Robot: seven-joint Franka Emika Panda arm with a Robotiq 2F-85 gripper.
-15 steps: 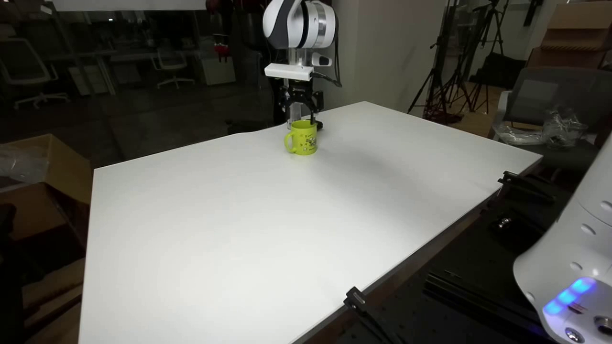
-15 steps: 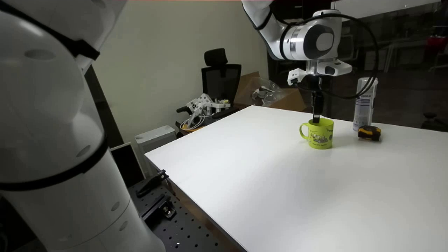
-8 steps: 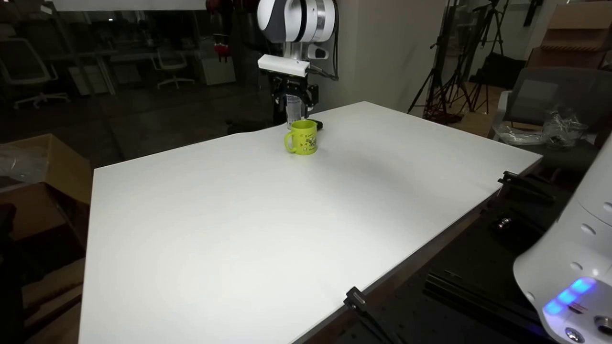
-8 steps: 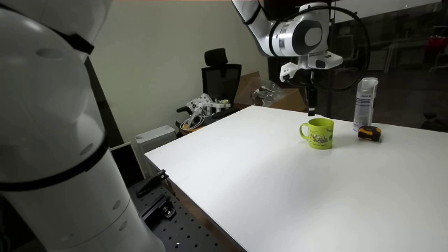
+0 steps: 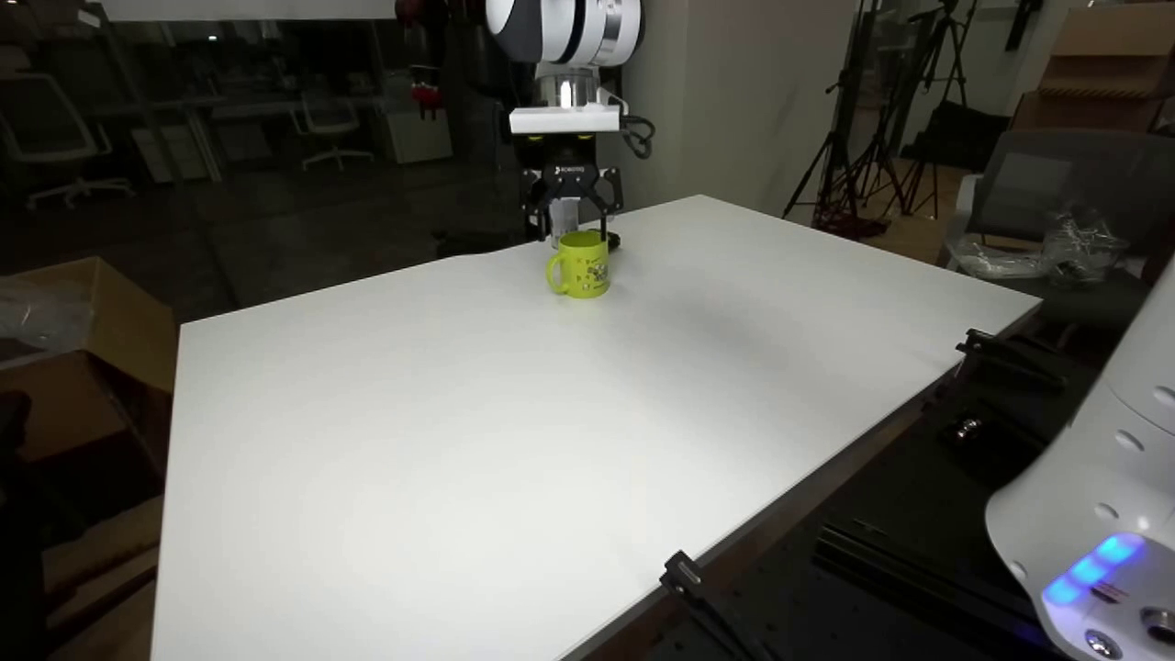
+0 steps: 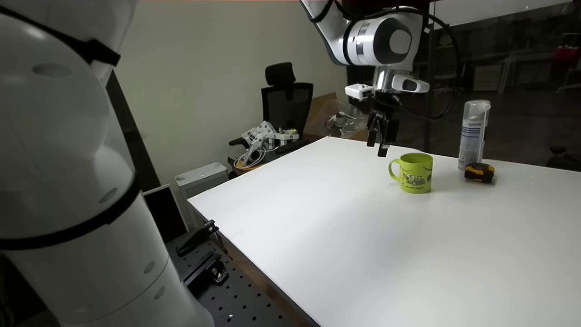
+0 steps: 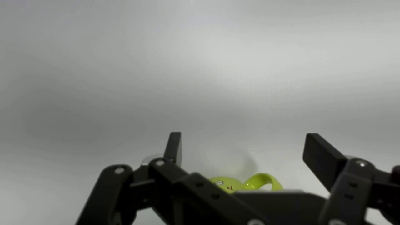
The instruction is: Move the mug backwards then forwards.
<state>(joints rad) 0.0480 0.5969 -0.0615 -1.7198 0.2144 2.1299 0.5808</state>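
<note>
**Claw (image 7: pixel 243 136) wide, mug (image 6: pixel 415 175) upright near it**

We record the claw spread wide, its two black fingers well apart and pointing down; in the wrist view the pale tabletop (image 7: pixel 243 78) shows through the gap. We place the claw raised above the tabletop, with a white bar-shaped housing (image 5: pixel 565 119) and then the white arm (image 6: pixel 363 43) over it.

Nearest the claw: the lime mug, standing on the tabletop, lower than the fingertips and off to one side. In an exterior view we read it as apart from the fingers, handle on the claw's side. In the wrist view we get only the handle and a strip of printed wall; the claw's body covers the rest.

Across the mug from the claw, in an exterior view, we note a tall white canister (image 6: pixel 473 136) and, just in front of it, a black-and-yellow tape measure (image 6: pixel 479 173).

Well apart from the claw, past the tabletop's edge, we log a black office chair (image 6: pixel 286 106) and the arm's base (image 5: pixel 1092 477), lit blue.
</note>
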